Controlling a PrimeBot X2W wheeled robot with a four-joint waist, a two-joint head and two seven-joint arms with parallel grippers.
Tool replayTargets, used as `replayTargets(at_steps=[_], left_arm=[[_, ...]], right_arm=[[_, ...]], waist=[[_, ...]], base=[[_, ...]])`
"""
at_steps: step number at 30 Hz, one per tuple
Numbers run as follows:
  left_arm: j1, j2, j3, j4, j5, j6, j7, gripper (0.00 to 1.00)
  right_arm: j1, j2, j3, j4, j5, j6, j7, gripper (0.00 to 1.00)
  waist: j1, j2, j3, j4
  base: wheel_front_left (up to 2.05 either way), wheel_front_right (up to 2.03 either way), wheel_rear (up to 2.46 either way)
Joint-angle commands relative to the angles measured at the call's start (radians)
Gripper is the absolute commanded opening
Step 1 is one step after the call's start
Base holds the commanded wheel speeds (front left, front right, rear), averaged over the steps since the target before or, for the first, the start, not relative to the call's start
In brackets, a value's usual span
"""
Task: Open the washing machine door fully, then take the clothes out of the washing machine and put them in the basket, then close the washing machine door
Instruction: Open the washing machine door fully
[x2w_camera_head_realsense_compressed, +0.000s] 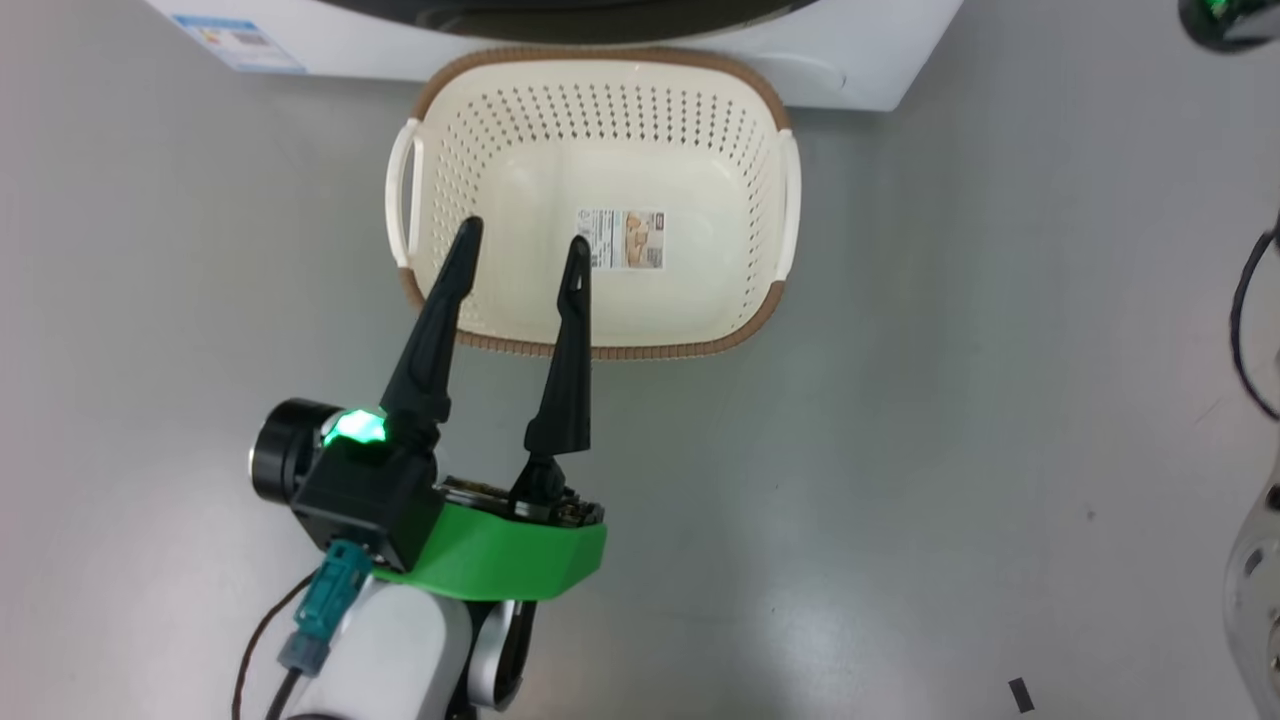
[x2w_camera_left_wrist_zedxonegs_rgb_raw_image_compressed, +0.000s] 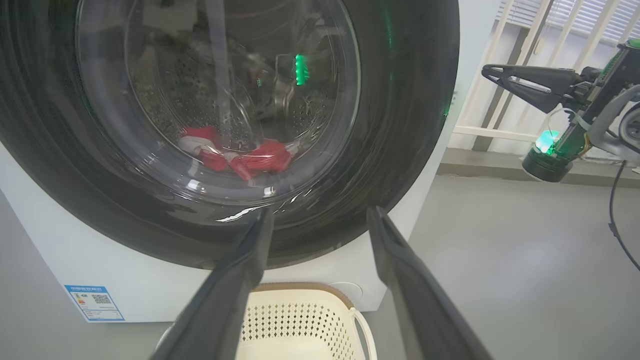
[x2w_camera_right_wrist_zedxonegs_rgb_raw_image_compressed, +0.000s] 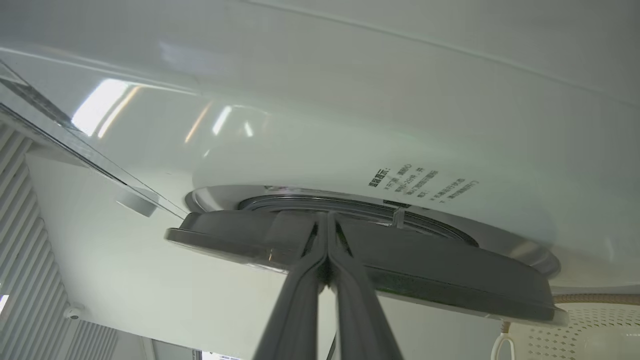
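The white washing machine (x2w_camera_left_wrist_zedxonegs_rgb_raw_image_compressed: 150, 285) fills the left wrist view, and its round door (x2w_camera_left_wrist_zedxonegs_rgb_raw_image_compressed: 400, 125) with the black rim sits nearly flat against the front. Red and white clothes (x2w_camera_left_wrist_zedxonegs_rgb_raw_image_compressed: 240, 155) lie in the drum behind the glass. Seen edge-on, the door (x2w_camera_right_wrist_zedxonegs_rgb_raw_image_compressed: 425, 270) stands slightly off the machine's front. My right gripper (x2w_camera_right_wrist_zedxonegs_rgb_raw_image_compressed: 327, 217) is shut, tips at the door's rim edge; the same gripper (x2w_camera_left_wrist_zedxonegs_rgb_raw_image_compressed: 487, 72) shows beside the door's right side. The empty cream basket (x2w_camera_head_realsense_compressed: 600, 350) sits on the floor before the machine (x2w_camera_head_realsense_compressed: 860, 60). My left gripper (x2w_camera_head_realsense_compressed: 524, 236) hangs open over the basket's near-left rim.
Grey floor spreads around the basket. A black cable (x2w_camera_head_realsense_compressed: 1245, 320) hangs at the right edge. A white railing (x2w_camera_left_wrist_zedxonegs_rgb_raw_image_compressed: 500, 130) stands to the right of the machine. A blue label (x2w_camera_head_realsense_compressed: 240, 40) marks the machine's lower left corner.
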Motion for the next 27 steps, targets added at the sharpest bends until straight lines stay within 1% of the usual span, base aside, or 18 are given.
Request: replayTargets(at_steps=[1, 6, 13, 19, 27], left_arm=[[-0.012, 0.011, 0.021, -0.021, 0.007, 0.006, -0.007, 1.0], [-0.025, 0.008, 0.016, -0.022, 0.007, 0.006, -0.008, 1.0], [-0.027, 0.005, 0.011, -0.021, 0.009, 0.008, -0.008, 1.0], [-0.031, 0.004, 0.008, -0.02, 0.008, 0.008, -0.008, 1.0], [-0.036, 0.003, 0.016, -0.013, 0.006, 0.009, -0.008, 1.0]], right_arm=[[-0.032, 0.006, 0.007, -0.013, 0.005, 0.001, 0.012, 0.0], [-0.112, -0.005, 0.023, 0.061, -0.002, 0.001, 0.076, 0.0], [-0.187, 0.001, 0.049, 0.113, -0.022, 0.001, 0.141, 0.0], [-0.22, 0.008, 0.075, 0.132, -0.052, 0.001, 0.188, 0.0], [-0.226, 0.025, 0.115, 0.112, -0.084, 0.001, 0.258, 0.0]], waist=[[0.0, -0.0001, 0.023, 0.014], [0.0, -0.0001, 0.045, 0.028], [-0.0001, -0.0001, 0.069, 0.037], [-0.0001, -0.0001, 0.078, 0.044], [-0.0001, -0.0001, 0.085, 0.04]], base=[[0.0, 0.0, 0.0], [0.0, 0.0, 0.0], [0.0, 0.0, 0.0], [0.0, 0.0, 0.0], [0.0, 0.0, 0.0]])
